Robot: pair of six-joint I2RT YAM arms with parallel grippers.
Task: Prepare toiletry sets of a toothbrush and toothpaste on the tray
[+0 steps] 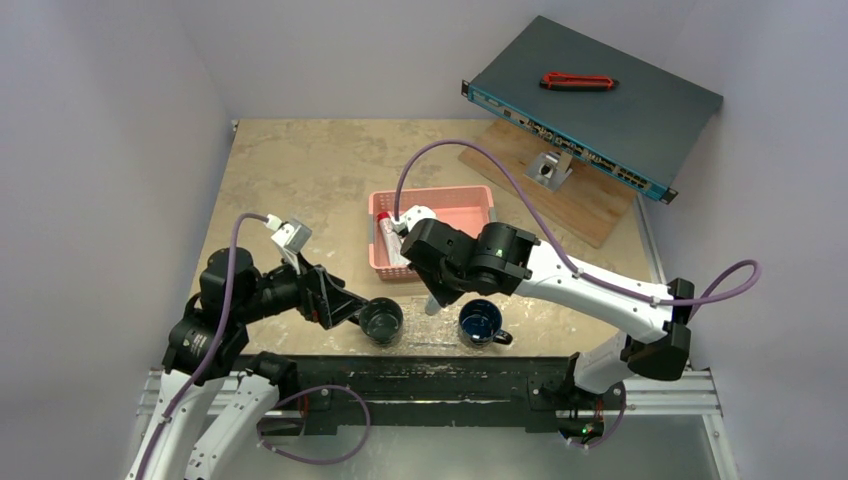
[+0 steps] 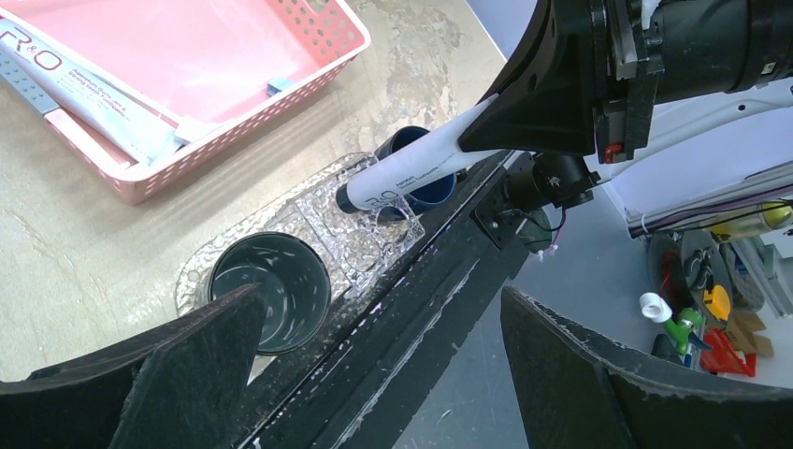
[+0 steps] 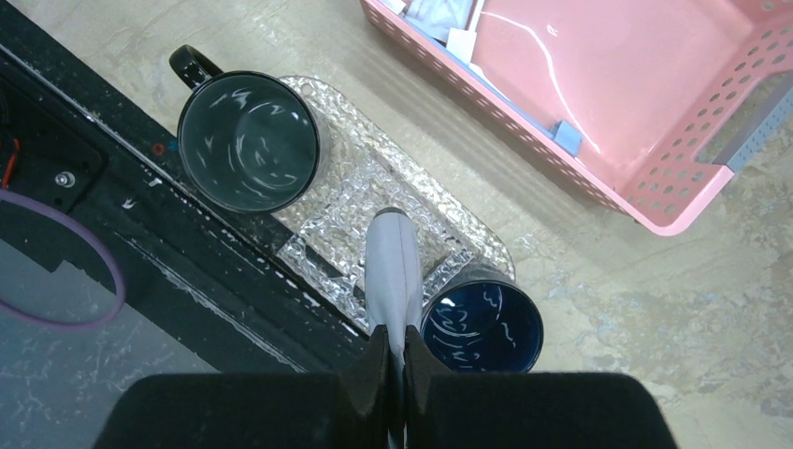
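My right gripper [image 3: 393,339] is shut on the flat end of a pale grey toothpaste tube [image 3: 392,267]. The tube hangs cap down over the clear, bumpy tray [image 3: 348,182], between a dark green mug [image 3: 248,140] and a blue mug [image 3: 482,327] that stand on the tray. The left wrist view shows the tube [image 2: 411,168] slanting down toward the tray [image 2: 369,248]. I cannot tell whether the cap touches it. My left gripper [image 2: 382,292] is open and empty beside the green mug [image 2: 271,290]. Another toothpaste tube [image 2: 84,89] lies in the pink basket [image 2: 215,154]. No toothbrush shows clearly.
The pink basket [image 1: 432,230] stands just behind the tray, with a red-printed tube [image 1: 388,238] at its left end. A dark flat device [image 1: 600,105] with a red tool on it rests on a wooden board [image 1: 560,190] at the back right. The black table-edge rail [image 1: 430,375] runs right in front of the mugs.
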